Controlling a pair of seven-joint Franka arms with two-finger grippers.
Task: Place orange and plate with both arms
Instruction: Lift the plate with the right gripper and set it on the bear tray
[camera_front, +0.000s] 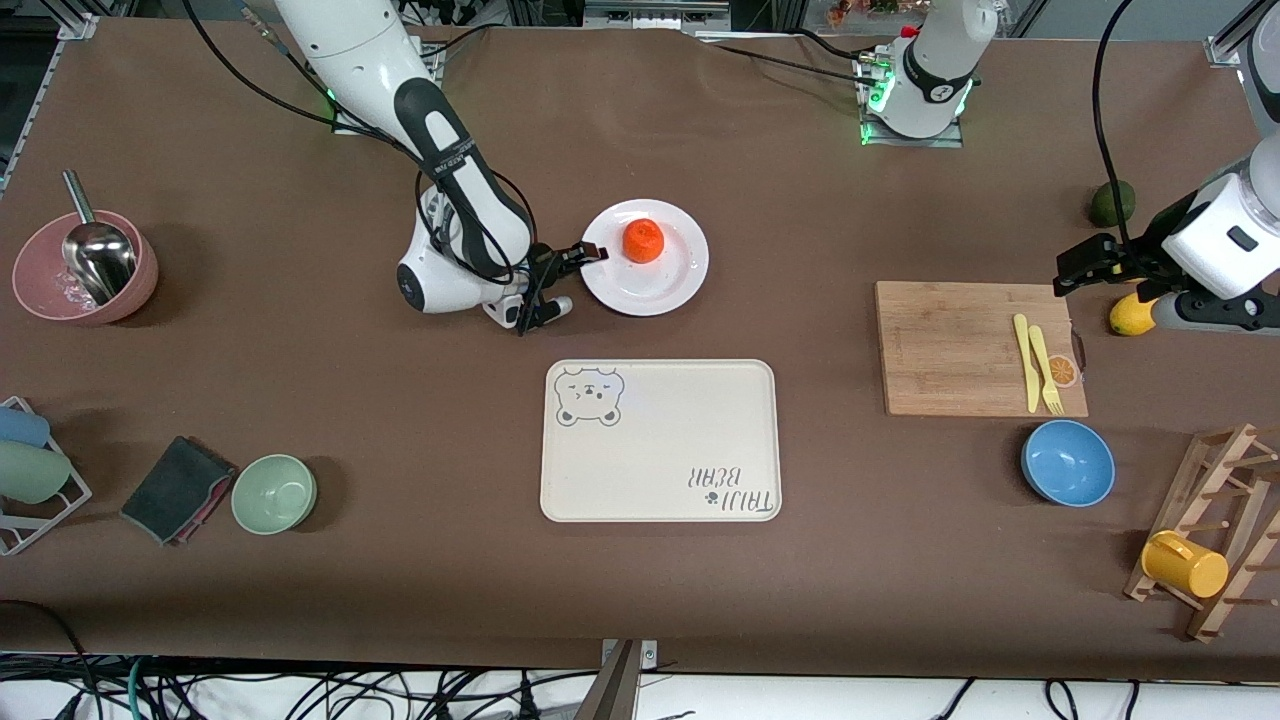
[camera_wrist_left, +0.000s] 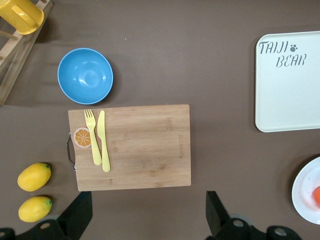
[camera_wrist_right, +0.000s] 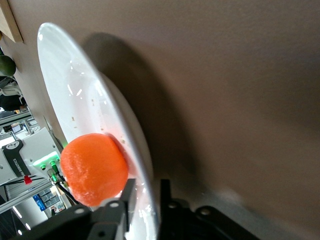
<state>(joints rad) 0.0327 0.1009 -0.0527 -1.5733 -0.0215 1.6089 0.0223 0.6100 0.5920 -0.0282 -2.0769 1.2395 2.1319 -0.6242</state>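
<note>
We've got our right hand (camera_front: 585, 255) closing on the plate (camera_front: 672, 287) rim at its end, orange (camera_front: 643, 240) aboard; our left hand (camera_wrist_left: 145, 215) waits spread over the cutting board (camera_wrist_left: 145, 150).

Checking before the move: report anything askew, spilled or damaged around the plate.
Nothing stands out. The orange sits upright on the plate, which lies flat on the table; the right gripper is closing on its rim. No spill or damage shows.
</note>
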